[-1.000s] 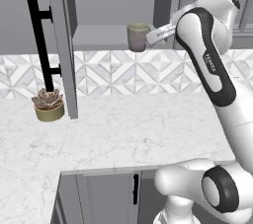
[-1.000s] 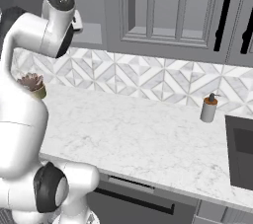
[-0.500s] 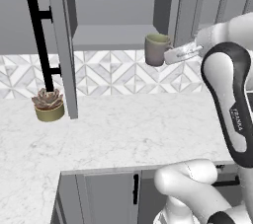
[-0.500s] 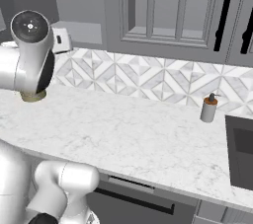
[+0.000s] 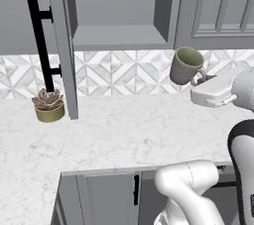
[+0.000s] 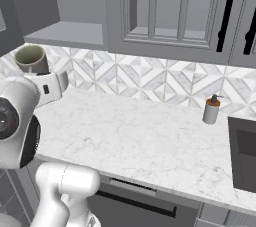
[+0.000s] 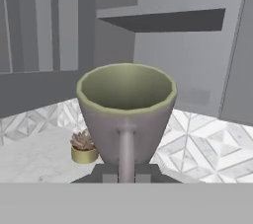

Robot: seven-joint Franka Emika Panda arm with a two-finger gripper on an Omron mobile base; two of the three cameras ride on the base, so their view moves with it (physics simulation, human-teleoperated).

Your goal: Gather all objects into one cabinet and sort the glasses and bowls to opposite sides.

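Mug (image 5: pixel 187 65), grey-beige with a pale olive-green inside, held in the air above the marble tabletop (image 5: pixel 114 135) and below the level of the open cabinet's shelf (image 5: pixel 119 36). In the left base view it tilts, its mouth turned up and toward the camera, with the handle on its right side against the end effector (image 5: pixel 204 77), whose fingers are closed on that handle. In the hand view the mug (image 7: pixel 126 112) stands directly ahead, handle running down to the finger tips. Cabinet door (image 5: pixel 63 45) swung open at left, its long black bar handle (image 5: pixel 40 40) facing outward. Potted succulent (image 5: pixel 48 105) rests on the tabletop just beside the door's lower edge. In the right base view, a small dispenser bottle (image 6: pixel 211 109) stands near the sink (image 6: pixel 244 153), well apart from the mug (image 6: pixel 31 58).
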